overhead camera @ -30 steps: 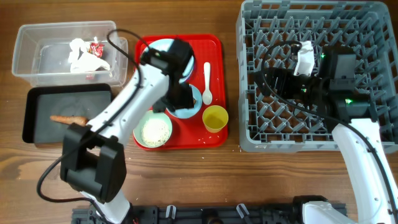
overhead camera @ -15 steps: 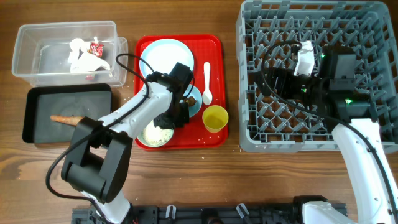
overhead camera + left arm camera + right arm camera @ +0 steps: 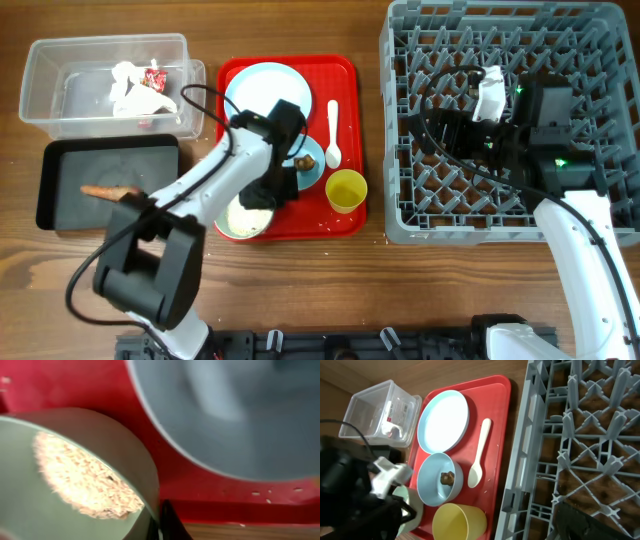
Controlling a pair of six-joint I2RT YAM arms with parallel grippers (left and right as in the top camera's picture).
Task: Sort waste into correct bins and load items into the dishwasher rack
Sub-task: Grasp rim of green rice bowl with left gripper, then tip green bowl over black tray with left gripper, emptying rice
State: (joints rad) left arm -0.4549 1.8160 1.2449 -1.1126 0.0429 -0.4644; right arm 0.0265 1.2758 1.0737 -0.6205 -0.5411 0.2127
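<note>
My left gripper (image 3: 266,192) is shut on the right rim of the whitish-green bowl (image 3: 243,216), which holds white rice (image 3: 85,480). Its dark fingertips (image 3: 167,522) pinch the bowl's wall at the edge of the red serving tray (image 3: 345,75). Beside it stands the pale blue bowl (image 3: 308,165) with a brown food lump (image 3: 447,478). The plate (image 3: 265,85), white spoon (image 3: 333,130) and yellow cup (image 3: 346,190) also rest on the tray. My right gripper (image 3: 455,135) hovers open over the grey dishwasher rack (image 3: 600,40), holding nothing.
The clear tub (image 3: 60,60) at the back left holds a crumpled tissue (image 3: 128,90) and a red wrapper (image 3: 155,78). In front of it, the black tray (image 3: 60,215) holds the brown sausage stick (image 3: 108,191). A few rice grains lie on the red tray's front edge.
My left gripper moved from above the blue bowl toward the front, onto the whitish-green bowl's rim, and closed on it. The right arm has not moved.
</note>
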